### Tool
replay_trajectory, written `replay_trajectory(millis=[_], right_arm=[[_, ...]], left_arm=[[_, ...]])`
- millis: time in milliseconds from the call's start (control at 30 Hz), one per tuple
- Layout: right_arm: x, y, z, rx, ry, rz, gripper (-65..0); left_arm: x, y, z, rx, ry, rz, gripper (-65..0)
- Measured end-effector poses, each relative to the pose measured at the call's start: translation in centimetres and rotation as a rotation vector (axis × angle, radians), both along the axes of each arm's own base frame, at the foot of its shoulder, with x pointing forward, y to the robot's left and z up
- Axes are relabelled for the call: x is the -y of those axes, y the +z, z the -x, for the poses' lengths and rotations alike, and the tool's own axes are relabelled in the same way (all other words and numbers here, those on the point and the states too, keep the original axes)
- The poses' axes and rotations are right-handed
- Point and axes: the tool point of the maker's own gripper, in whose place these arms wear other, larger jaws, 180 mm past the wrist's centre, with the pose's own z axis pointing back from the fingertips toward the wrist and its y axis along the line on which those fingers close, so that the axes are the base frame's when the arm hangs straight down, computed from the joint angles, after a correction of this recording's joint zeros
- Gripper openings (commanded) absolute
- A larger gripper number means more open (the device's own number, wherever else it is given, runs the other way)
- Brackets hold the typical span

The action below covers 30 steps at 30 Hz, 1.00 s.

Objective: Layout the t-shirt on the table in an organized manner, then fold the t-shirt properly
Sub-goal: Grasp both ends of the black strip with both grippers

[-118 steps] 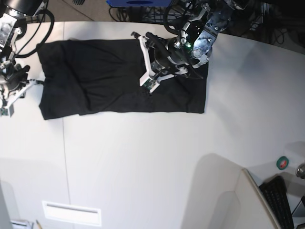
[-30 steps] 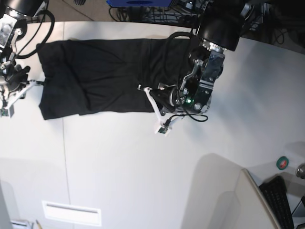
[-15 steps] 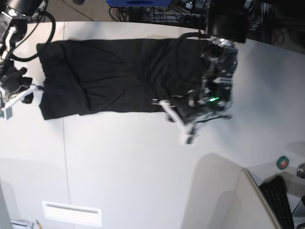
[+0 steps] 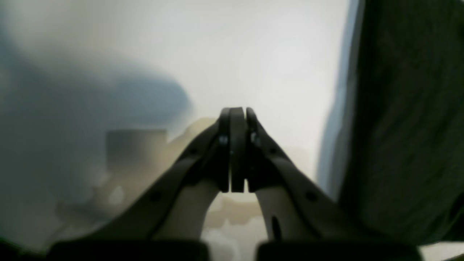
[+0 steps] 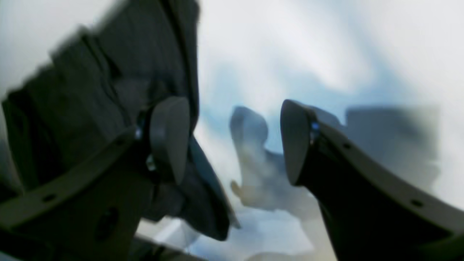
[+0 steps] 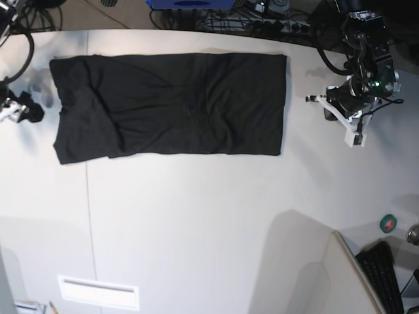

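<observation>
While the large black cloth t-shirt (image 6: 169, 108) lies spread as a long band on the smooth white table (image 6: 196, 222), neither arm grips it. The left gripper (image 4: 234, 152) is clenched on nothing, cloth edge well off to one side. The right gripper (image 5: 232, 141) stands released, cloth just beside one finger (image 5: 169, 136).

The white table (image 6: 196, 229) has a thin dark seam running down its left side. A black t-shirt (image 6: 170, 104) lies flat on it near the far edge, folded into a long rectangle
</observation>
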Motion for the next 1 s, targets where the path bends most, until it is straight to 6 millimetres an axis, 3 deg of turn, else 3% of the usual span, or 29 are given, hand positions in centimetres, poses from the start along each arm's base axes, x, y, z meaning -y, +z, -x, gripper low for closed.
replay_trajectory(millis=[200,300,433,800,1000], right_arm=[[-3.7,-1.4,0.1,-0.052,0.153,-0.009,-26.9],[-5.6,-1.9,0.2,-0.060,0.194,-0.036,-26.9],[-6.6,-2.1,-0.1,-0.053,0.194,-0.066,-26.9],[-8.5,-2.2,-0.4,-0.053,0.216,-0.103,-27.0],[-8.5,-2.3,-0.5,-0.055,0.210,-0.112,-27.5]], left_arm=[[3.4,-3.6,-0.4,0.013,-0.020,0.087,-65.0],[5.2,-4.0,-2.3,0.038,-0.036,0.092,-65.0],[7.8,-4.4,-3.4,0.065,-0.081,0.122,-65.0],[12.4,-4.1,-7.1,0.069,-0.158,0.167,-65.0],[14.0,-4.1,-7.2,0.062,-0.175,0.192,-65.0]])
